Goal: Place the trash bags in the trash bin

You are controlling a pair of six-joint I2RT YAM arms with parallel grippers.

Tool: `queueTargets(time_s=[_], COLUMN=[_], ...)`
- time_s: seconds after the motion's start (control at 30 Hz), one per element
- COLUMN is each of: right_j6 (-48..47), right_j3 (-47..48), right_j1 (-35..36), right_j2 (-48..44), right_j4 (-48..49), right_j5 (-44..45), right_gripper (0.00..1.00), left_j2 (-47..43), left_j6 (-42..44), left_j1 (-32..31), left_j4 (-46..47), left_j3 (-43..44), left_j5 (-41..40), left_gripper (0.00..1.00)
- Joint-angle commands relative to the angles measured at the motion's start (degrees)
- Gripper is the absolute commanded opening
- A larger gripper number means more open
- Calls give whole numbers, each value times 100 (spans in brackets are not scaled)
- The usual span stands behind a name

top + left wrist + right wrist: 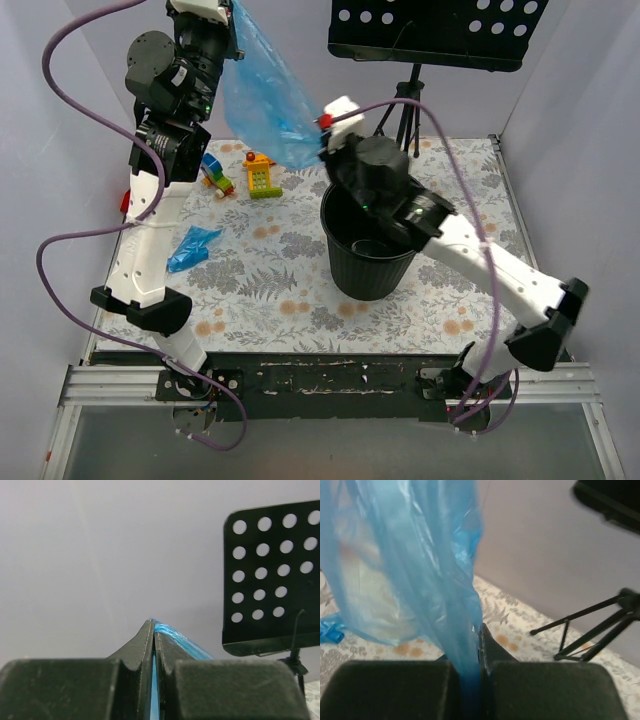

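The left hand (pixel 226 18) is raised high at the far left, its fingers pressed together on the top corner of the big blue sheet (pixel 262 95). In its own wrist view, the left hand (pixel 153 629) shows only a thin strip of blue film between the closed fingers. The right hand (pixel 325 130) is lower and to the right, also closed, pinching the sheet's bottom corner. From the right hand (pixel 479 636), the sheet (pixel 415 555) rises up and to the left in loose folds.

The sheet hangs slanted in the air between the two hands, well above the table (pixel 300 300). Its lower corner is just past the far-left rim of the bin (pixel 368 265), above the rim and not inside. The bin stands upright right of the table's middle, with the right arm's wrist over its far rim.

A second bag, a small wad (pixel 192 247), lies on the table at the left, beside the left arm and well apart from both hands. It shows at the left edge of the right wrist view (pixel 330 630).

Blocks (pixel 262 175) sit on the table below the sheet, far left of the bin. The stand (pixel 435 30) overhangs the far right corner. Walls (pixel 60 200) close the left, far and right sides. Open table lies between wad and bin.
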Motion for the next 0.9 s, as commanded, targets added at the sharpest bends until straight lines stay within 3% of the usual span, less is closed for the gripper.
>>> queueTargets(time_s=[0.0,0.13,0.2,0.5,0.63,0.87], right_j6=[-504,-986,-1311,-1998,-1797,-1024], right_j3=[-300,-458,-494,138,219,-538], right_j1=[-353,-793,-846,-1267,-1540,-2217], right_j2=[-1087,-1790,-2307,-3206,-3329,-3567], right_j4=[232,241,198,-1269,-2007,-1596], right_j5=[-599,-1416,-1636,-2357,-2918,-3526], right_gripper=[1,1,1,1,1,1], left_j2=[-233,-583,-769,-655,-777,-1041], left_j6=[-403,-694,-817,-1107,-1353,-1363], left_j1=[-19,-19,-54,-142,-177,-213], left_j4=[-187,-443,-451,-451,-566,-346], left_j3=[-162,-688,-918,-427,-785,-1288], left_j5=[807,2940,3611,4307,4729,4168], left_gripper=[0,0,0,0,0,0])
